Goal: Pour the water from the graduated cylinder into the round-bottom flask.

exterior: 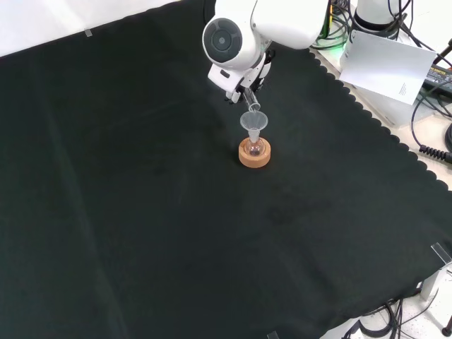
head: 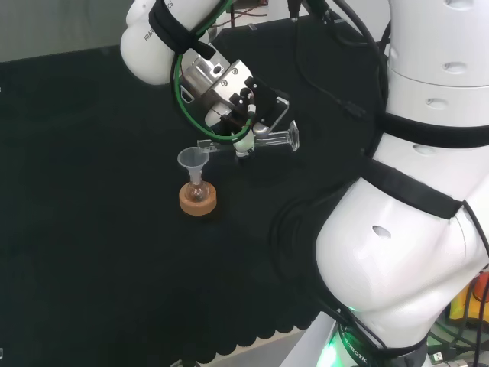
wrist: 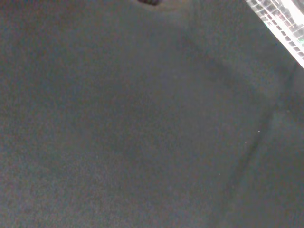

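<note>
One hand (head: 243, 107) tipping cylinder (head: 248, 142), over funnel (head: 192, 160)

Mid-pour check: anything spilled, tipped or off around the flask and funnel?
Nothing stands out. The robot hand holds the graduated cylinder tipped nearly level, its mouth at the funnel in the round-bottom flask. The flask sits upright in its cork ring. No puddle or wet patch is visible on the black cloth.
</note>
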`<action>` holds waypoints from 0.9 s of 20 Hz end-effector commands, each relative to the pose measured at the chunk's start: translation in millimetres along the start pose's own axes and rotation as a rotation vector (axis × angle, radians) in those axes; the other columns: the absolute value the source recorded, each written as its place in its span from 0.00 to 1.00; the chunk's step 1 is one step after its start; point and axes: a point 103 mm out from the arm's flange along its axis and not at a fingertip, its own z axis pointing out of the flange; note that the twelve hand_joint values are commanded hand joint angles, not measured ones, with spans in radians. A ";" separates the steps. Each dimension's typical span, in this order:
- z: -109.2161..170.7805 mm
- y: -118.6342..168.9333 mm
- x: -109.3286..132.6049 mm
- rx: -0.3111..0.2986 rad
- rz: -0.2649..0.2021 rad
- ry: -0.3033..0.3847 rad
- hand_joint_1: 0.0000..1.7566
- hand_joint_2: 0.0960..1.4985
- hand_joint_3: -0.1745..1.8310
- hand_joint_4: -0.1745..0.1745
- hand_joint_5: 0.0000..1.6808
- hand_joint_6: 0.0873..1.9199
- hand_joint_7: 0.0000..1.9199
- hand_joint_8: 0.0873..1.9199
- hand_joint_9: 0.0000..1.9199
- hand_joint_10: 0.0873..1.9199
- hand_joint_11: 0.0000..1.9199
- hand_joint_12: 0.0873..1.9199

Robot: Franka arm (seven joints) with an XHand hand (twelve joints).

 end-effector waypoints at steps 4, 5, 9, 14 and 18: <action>-1.4 -1.5 -2.5 0.021 0.027 -0.035 0.73 0.70 0.09 0.00 0.62 0.45 0.56 0.44 0.77 0.00 0.66 0.34; -1.6 -1.8 -2.4 0.021 0.030 -0.038 0.73 0.70 0.09 0.00 0.62 0.45 0.56 0.44 0.77 0.00 0.66 0.34; -3.5 -3.0 -1.3 0.021 0.042 -0.053 0.73 0.70 0.09 0.00 0.62 0.45 0.56 0.44 0.77 0.00 0.66 0.34; -6.1 -4.0 -1.1 0.018 0.047 -0.067 0.73 0.70 0.09 0.00 0.62 0.45 0.56 0.44 0.77 0.00 0.66 0.33; -8.0 -3.5 0.2 0.033 0.059 -0.082 0.73 0.70 0.09 0.00 0.62 0.45 0.56 0.44 0.77 0.00 0.66 0.33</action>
